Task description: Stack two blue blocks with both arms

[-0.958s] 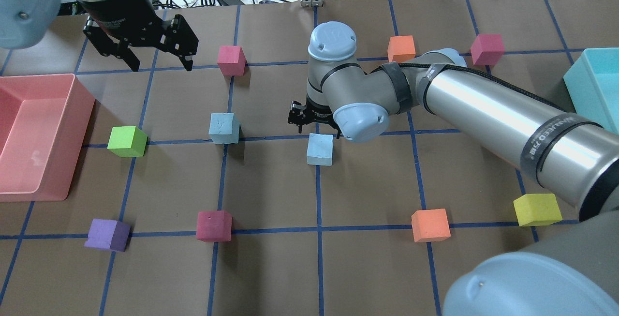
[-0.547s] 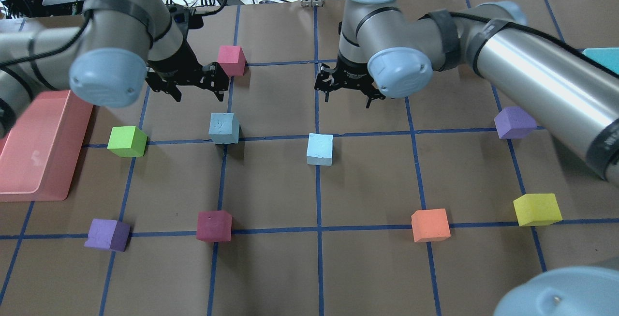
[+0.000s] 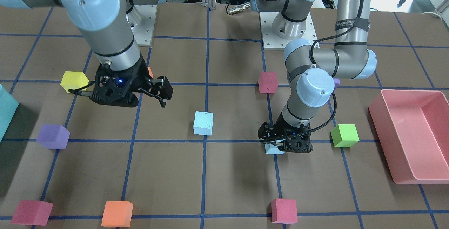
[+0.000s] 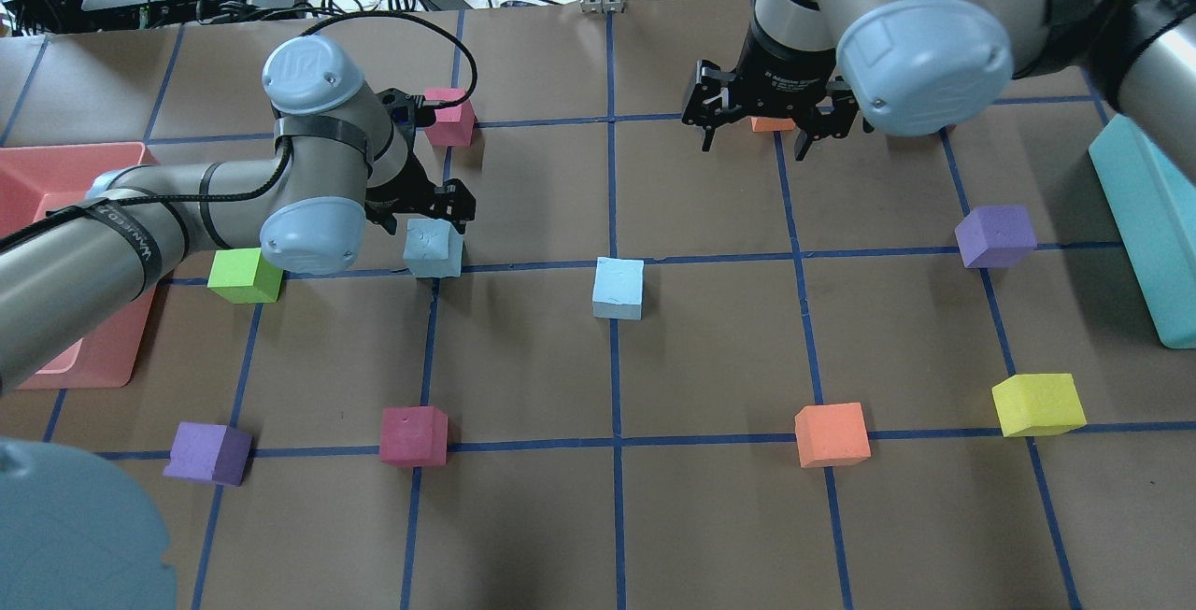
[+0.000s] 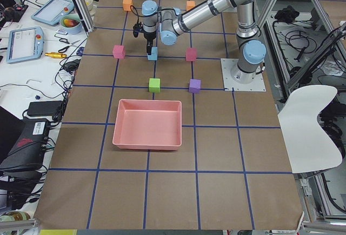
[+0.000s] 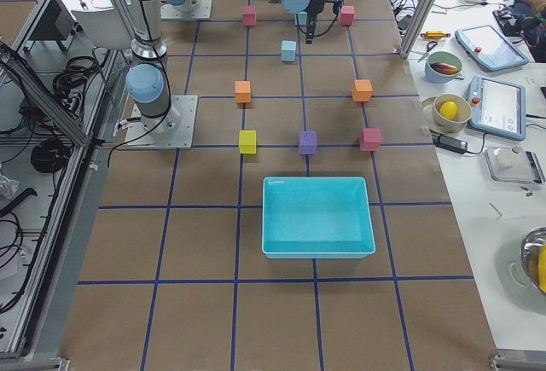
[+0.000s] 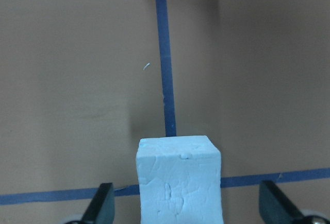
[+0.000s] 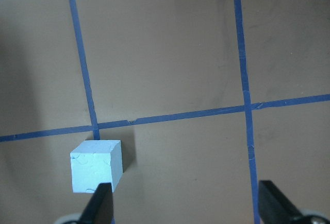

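Observation:
Two pale blue blocks rest on the brown table, one left of centre (image 4: 433, 248) and one at the centre (image 4: 619, 288). My left gripper (image 4: 425, 216) is low at the left block and open. In the left wrist view that block (image 7: 179, 177) stands between the two fingers (image 7: 100, 206) with a gap on each side. In the front view it (image 3: 272, 149) peeks out under the left gripper (image 3: 284, 145). My right gripper (image 4: 755, 138) is open and empty, raised behind and to the right of the centre block (image 8: 97, 165).
A pink bin (image 4: 75, 157) is at the left edge and a teal bin (image 4: 1145, 218) at the right edge. A green cube (image 4: 245, 276) and a magenta cube (image 4: 448, 115) sit near the left gripper. Purple (image 4: 995, 236), orange (image 4: 832, 434), yellow (image 4: 1037, 403) and magenta (image 4: 413, 435) cubes lie around.
My left gripper has come forward and down from the far left until it straddles the left blue block. My right gripper has drawn back and to the right, away from the centre block.

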Robot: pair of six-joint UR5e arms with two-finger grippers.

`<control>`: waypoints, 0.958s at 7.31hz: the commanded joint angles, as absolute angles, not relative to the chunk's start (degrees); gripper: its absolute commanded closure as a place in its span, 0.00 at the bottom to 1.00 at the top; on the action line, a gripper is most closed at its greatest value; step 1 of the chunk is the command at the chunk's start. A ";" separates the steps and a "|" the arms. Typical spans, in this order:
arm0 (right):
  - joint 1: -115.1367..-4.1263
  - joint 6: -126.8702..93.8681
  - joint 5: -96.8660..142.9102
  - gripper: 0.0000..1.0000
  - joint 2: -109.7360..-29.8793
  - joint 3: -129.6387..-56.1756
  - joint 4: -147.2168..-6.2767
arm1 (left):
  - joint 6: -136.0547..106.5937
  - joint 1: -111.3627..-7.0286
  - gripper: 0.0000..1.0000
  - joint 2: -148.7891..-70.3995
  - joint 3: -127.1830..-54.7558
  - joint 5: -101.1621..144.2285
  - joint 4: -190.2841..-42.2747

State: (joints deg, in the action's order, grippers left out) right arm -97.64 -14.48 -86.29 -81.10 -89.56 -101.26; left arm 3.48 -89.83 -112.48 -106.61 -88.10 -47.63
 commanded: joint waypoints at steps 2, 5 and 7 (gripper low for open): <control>-97.30 -5.06 -88.23 0.00 -84.20 -89.74 -93.79 | 1.78 -89.82 0.88 -115.05 -106.70 -87.72 -47.28; -92.58 -1.60 -89.56 0.00 -84.90 -89.56 -93.87 | 1.32 -90.70 1.00 -113.13 -106.00 -87.98 -47.90; -89.83 -0.96 -89.74 0.00 -86.21 -90.00 -93.60 | -7.95 -99.26 1.00 -110.93 -97.26 -89.46 -60.30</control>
